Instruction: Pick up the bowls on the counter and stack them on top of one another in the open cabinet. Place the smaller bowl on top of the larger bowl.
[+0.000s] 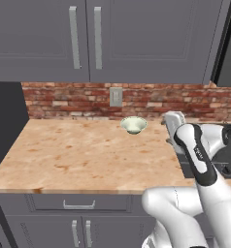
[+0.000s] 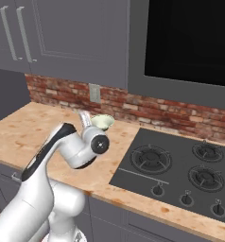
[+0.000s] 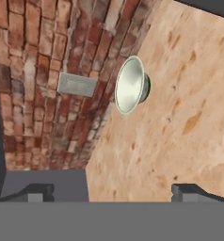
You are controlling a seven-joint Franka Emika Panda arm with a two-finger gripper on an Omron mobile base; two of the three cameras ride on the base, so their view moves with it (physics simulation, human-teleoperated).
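Pale smaller bowl (image 3: 131,85) stood near brick backsplash (image 3: 38,70) on counter (image 1: 78,155) | gripper (image 3: 113,192) fingers spread wide, empty, well short | best: centre over rim, descend squarely.

The smaller bowl (image 1: 134,125) sits upright on the table (image 1: 78,155), near its back edge and close before the brick backsplash (image 1: 64,99). A wall outlet (image 1: 116,96) is set in the backsplash just above and to the left of the bowl. Twin-door cabinets (image 1: 83,38) hang over the table. To the right of the bowl, a stovetop (image 2: 180,168) is let into the table. The arm (image 1: 197,155) stands in front of the bowl and to its right, apart from it.
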